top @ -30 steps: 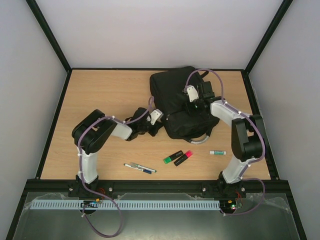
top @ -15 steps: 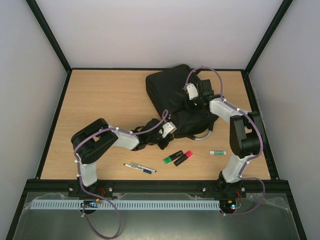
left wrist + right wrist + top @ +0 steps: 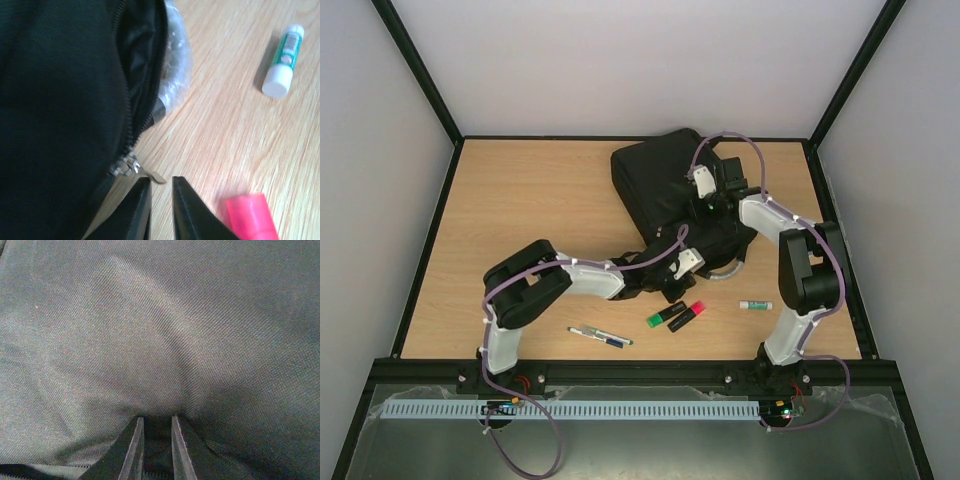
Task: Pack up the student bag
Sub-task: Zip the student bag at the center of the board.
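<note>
Right fingers (image 3: 133,442) pinched the student bag (image 3: 655,180); left fingers (image 3: 142,202), almost shut, met the zipper pull (image 3: 151,174) — grip unclear — it might slip.

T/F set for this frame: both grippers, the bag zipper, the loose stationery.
1. The right gripper pinches fabric of the large black soft fabric student bag. True.
2. The left gripper nips the bag's metal zipper pull. True, as far as the wrist view shows.
3. The pink highlighter is inside the bag. False: it lies on the wooden table, beside the green highlighter.
4. The white-and-green glue stick stands upright. False: it lies flat.
5. The zipper is fully closed. False: it gapes above the pull.
</note>
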Tool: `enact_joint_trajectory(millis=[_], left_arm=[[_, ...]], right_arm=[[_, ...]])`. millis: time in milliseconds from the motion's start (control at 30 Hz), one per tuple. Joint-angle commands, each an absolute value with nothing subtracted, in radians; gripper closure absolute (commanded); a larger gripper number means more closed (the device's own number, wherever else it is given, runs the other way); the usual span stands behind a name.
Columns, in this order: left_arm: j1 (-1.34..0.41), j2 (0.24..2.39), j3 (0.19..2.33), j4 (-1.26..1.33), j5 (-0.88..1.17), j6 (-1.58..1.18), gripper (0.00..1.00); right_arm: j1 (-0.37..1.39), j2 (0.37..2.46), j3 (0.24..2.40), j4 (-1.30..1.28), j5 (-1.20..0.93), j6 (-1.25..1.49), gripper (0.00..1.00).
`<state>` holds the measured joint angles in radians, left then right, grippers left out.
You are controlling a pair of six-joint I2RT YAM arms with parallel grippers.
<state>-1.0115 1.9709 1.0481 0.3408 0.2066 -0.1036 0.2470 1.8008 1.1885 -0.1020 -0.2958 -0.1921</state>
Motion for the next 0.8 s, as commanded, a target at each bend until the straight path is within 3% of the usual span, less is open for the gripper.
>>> enact_joint_trajectory(millis=[0,100,233,333,400,433,500,567,700,767], left_arm=[[-1.029,1.911,1.052,0.271,0.183,-0.110,0.82],[-1.031,1.837,1.041,0.205,0.150,-0.111,0.62],[-1.031,1.726,1.037,0.092,0.092,-0.103,0.50],[-1.023,1.621,1.024,0.043,0.012,-0.115,0.34],[-0.997,1.578,1.027,0.021,-0.034,-0.133,0.23],[-0.977,1.565,1.028,0.017,-0.051,-0.145,0.20],[-0.925,1.556,1.048,-0.002,-0.141,-0.187,0.18],[-0.866,1.569,1.079,-0.030,-0.231,-0.250,0.15],[-0.717,1.570,1.056,0.020,-0.133,-0.391,0.10],[-0.675,1.558,1.029,0.037,-0.107,-0.436,0.02]], right_arm=[[0.237,1.859,1.143,-0.329,-0.248,-0.162,0.85],[0.222,1.767,1.153,-0.355,-0.268,-0.151,0.80],[0.200,1.641,1.145,-0.382,-0.258,-0.155,0.73],[0.181,1.569,1.116,-0.384,-0.215,-0.161,0.64],[0.157,1.542,1.092,-0.373,-0.183,-0.157,0.53],[0.144,1.535,1.083,-0.365,-0.164,-0.153,0.43],[0.108,1.534,1.068,-0.342,-0.123,-0.134,0.18],[0.076,1.556,1.080,-0.334,-0.117,-0.118,0.06],[0.071,1.665,1.200,-0.352,-0.054,-0.112,0.03],[0.069,1.727,1.277,-0.358,-0.041,-0.115,0.03]])
